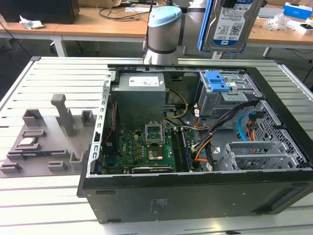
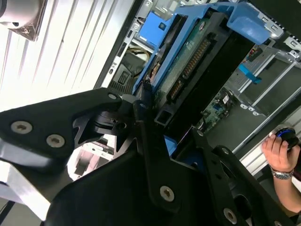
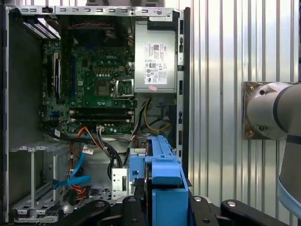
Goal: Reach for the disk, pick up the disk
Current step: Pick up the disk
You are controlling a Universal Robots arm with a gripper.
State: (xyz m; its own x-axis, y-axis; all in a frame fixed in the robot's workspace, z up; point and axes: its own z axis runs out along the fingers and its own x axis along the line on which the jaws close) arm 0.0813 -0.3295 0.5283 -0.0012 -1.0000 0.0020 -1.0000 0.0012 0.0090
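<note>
The disk [image 1: 230,24], a silver-grey drive with a white-and-blue label and a blue side bracket, hangs upright in the air above the back of the open computer case [image 1: 195,196]. In both wrist views my gripper [image 2: 169,117] [image 3: 164,200] is shut on it. Its black fingers [image 2: 141,101] press on either side of the blue bracket [image 3: 165,172]. The second wrist view shows the disk's [image 2: 197,61] green circuit board and connector edge facing the camera. Below it lies the case's drive bay with a blue latch [image 1: 217,81].
Inside the case are a grey power supply [image 1: 142,95], a green motherboard [image 1: 142,147] and loose cables [image 1: 208,142]. A grey fixture tray [image 1: 44,142] holding a small silver chip [image 1: 27,143] sits at the exterior view's left. A person's hand [image 2: 277,153] rests beside the case.
</note>
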